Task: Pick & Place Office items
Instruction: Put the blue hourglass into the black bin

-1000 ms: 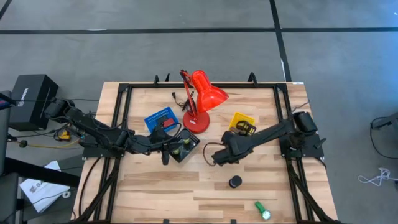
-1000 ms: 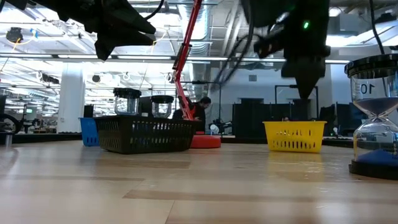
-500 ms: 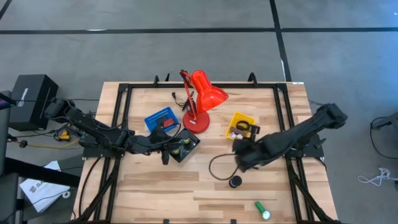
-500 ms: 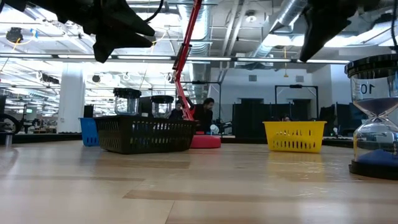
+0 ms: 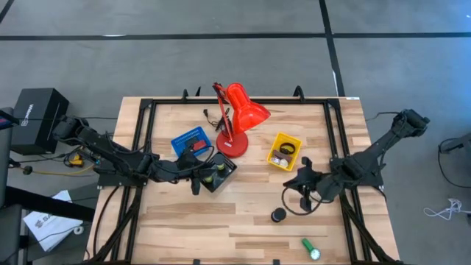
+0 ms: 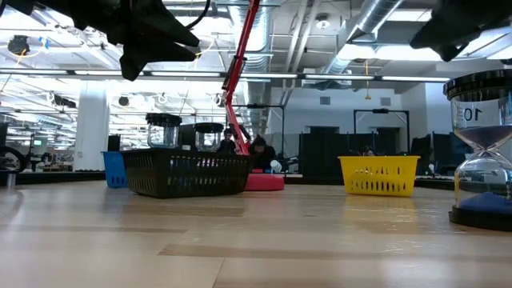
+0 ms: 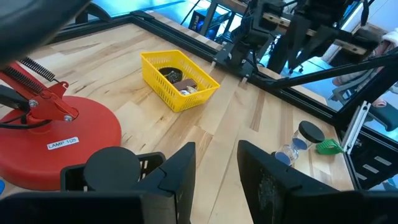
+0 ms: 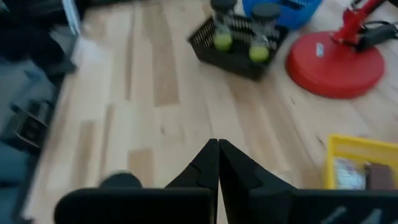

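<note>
My right gripper (image 5: pixel 300 180) is above the table's right half, between the yellow tray (image 5: pixel 285 151) and a small black-capped sand timer (image 5: pixel 277 215). Its fingers (image 8: pixel 217 149) are shut, and a thin black loop (image 5: pixel 285 199) trails from it. A green cylinder (image 5: pixel 310 249) lies near the near edge. The yellow tray holds silvery bits and a small black ring. My left gripper (image 7: pixel 214 168) is open and hovers by the black tray (image 5: pixel 218 171), which holds two timers. My right gripper holds nothing; the black loop is the arm's own cable. The cord does not show in the right wrist view. The loop hangs slack below and beside the fingers; whether it touches the table, I cannot tell.
A big red desk lamp (image 5: pixel 235 125) stands at the far middle, with a blue tray (image 5: pixel 190 140) to its left. A black frame runs round the table's edge (image 5: pixel 335 140). Bare wood lies in the near left part (image 5: pixel 184 228). People are in the room beyond (image 6: pixel 256 148).
My right gripper has swung from over the yellow tray toward the table's right and near edges and has risen. The black loop has travelled with it, past the sand timer. The yellow tray, partly covered by the arm before, now shows whole.
</note>
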